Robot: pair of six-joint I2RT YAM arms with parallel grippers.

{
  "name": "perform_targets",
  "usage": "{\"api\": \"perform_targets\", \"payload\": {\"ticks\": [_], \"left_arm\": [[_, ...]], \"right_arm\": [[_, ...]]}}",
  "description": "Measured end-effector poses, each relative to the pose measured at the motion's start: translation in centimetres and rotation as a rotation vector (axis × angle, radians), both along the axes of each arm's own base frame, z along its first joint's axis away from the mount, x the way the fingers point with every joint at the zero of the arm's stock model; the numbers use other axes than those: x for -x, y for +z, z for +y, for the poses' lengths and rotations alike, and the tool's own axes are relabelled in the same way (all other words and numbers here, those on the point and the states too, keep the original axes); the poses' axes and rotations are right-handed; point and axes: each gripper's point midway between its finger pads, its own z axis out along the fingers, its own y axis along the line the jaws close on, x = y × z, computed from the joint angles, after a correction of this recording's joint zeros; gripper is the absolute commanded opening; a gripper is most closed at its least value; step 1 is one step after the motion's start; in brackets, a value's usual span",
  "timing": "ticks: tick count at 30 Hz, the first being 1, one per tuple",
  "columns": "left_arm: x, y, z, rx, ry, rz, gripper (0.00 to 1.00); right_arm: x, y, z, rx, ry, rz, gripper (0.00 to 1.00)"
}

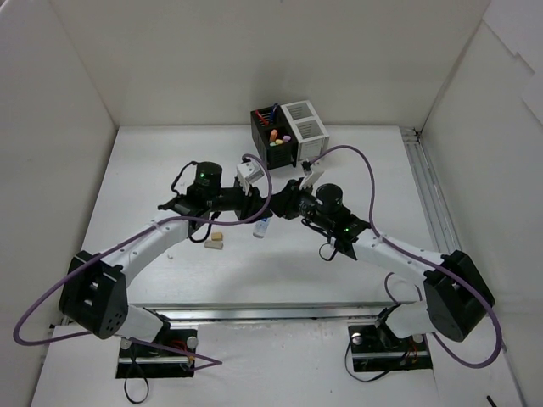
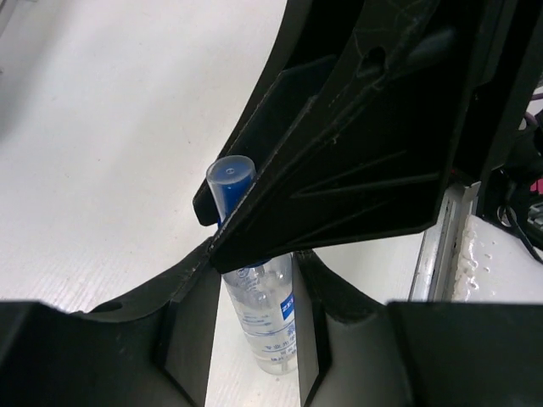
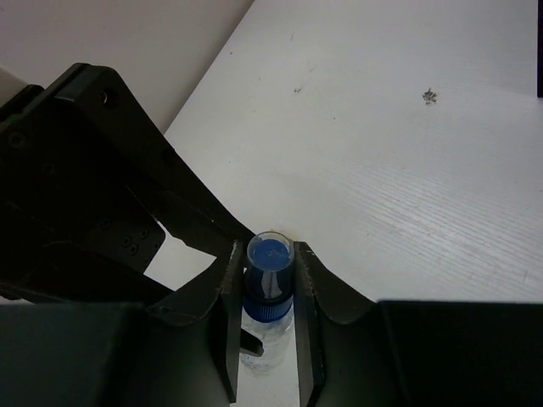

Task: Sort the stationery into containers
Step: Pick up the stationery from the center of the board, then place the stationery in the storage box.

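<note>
Stick [image 2: 267, 331] tight: left tool [image 2: 256, 288], right tool [image 3: 269, 271]

Clear, glossy plastic stick [image 2: 263, 318] with printed label and translucent blue plastic cap. Matt black plastic right gripper fingers [image 3: 204, 331]. White, matt, faintly grained table [image 3: 407, 170].

The clear, blue-capped stick [image 3: 269, 254] is pinched cap-up between my left claw [image 2: 254, 284] and my right claw [image 3: 267, 275]. Two tan erasers [image 1: 214, 242] lie on the table nearby. Highlighters [image 1: 278, 136] stand in the black cube [image 1: 273, 157], which is joined to the white mesh cube [image 1: 312, 146].
</note>
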Motion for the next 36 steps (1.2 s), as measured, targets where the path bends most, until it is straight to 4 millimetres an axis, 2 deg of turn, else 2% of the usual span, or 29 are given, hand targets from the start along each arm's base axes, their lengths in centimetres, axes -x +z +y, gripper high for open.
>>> {"api": "perform_targets", "payload": {"ticks": [3,4,5,6,7,10,11,12,15,18,22,25,28,31,33,36], "left_arm": [[-0.3,-0.1,-0.1,0.000,0.019,0.016,0.01],[-0.4,0.0,-0.1,0.001,0.027,0.020,0.07],[-0.6,0.0,-0.1,0.001,0.035,0.022,0.17],[-0.7,0.1,-0.1,0.000,0.042,0.025,0.43],[-0.8,0.2,-0.2,0.002,0.045,0.024,0.45],[-1.3,0.8,-0.3,0.008,0.067,0.016,0.78],[-1.4,1.0,-0.3,0.010,0.071,0.012,0.93],[-1.5,1.1,-0.3,0.012,0.076,0.010,0.98],[-1.5,1.6,0.2,0.009,0.103,0.001,1.00],[-1.1,2.1,1.6,0.013,0.150,-0.014,1.00],[-0.7,1.6,5.4,-0.006,0.293,0.009,1.00],[-0.7,-0.2,8.5,-0.039,0.427,0.059,1.00],[-0.2,-3.3,11.2,-0.078,0.550,0.156,1.00],[0.6,-6.6,13.2,-0.125,0.655,0.288,1.00],[1.0,-7.9,14.2,-0.145,0.716,0.360,1.00],[0.8,-8.5,15.3,-0.143,0.796,0.417,1.00]], "right_arm": [[-0.1,0.0,0.0,-0.004,-0.007,0.001,0.00],[-0.2,0.0,0.0,-0.003,-0.012,0.000,0.00],[-0.3,0.1,-0.1,-0.003,-0.019,-0.002,0.00],[-0.4,0.1,-0.2,-0.003,-0.026,-0.005,0.00],[-0.7,0.2,-0.3,-0.002,-0.038,-0.008,0.00],[-1.6,0.4,-1.0,0.006,-0.091,-0.019,0.00],[-2.0,0.4,-1.4,0.010,-0.110,-0.021,0.00],[-2.6,0.6,-1.9,0.017,-0.135,-0.026,0.00],[-5.3,1.9,-4.3,0.044,-0.238,-0.072,0.00],[-9.2,4.9,-7.3,0.086,-0.373,-0.164,0.00],[-15.0,9.7,-10.1,0.144,-0.527,-0.296,0.00],[-19.6,11.6,-11.6,0.195,-0.605,-0.364,0.00],[-24.4,11.5,-12.7,0.267,-0.661,-0.407,0.00],[-28.6,9.5,-13.5,0.370,-0.695,-0.430,0.00],[-31.1,7.8,-13.8,0.439,-0.712,-0.440,0.00],[-34.1,5.2,-13.9,0.523,-0.726,-0.455,0.00]]}}
